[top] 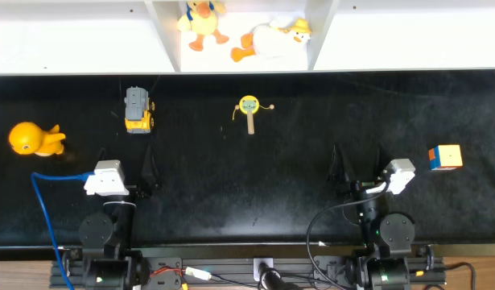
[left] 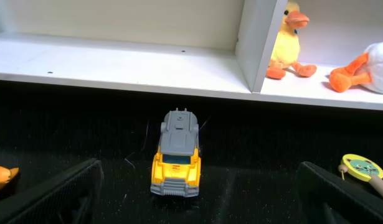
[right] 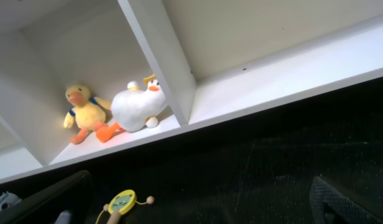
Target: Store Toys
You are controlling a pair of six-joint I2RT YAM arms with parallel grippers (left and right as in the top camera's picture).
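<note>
Top view: in the middle compartment of the white boxy shelf (top: 78, 44), yellow plush duck (top: 202, 20) beside white plush goose (top: 271, 40). In front of the shelf: orange rubber duck (top: 34, 139), yellow-and-grey toy truck (top: 138, 109), yellow rattle drum (top: 249, 109), multicoloured puzzle cube (top: 444, 157). Farther from the shelf, left gripper (top: 125, 157) and right gripper (top: 358, 159), both spread wide, empty. Left wrist view: truck before the shelf's left compartment. Right wrist view: both plush toys inside the shelf, drum before it

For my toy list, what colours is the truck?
Truck: yellow body, grey top; clearest in left wrist view.
</note>
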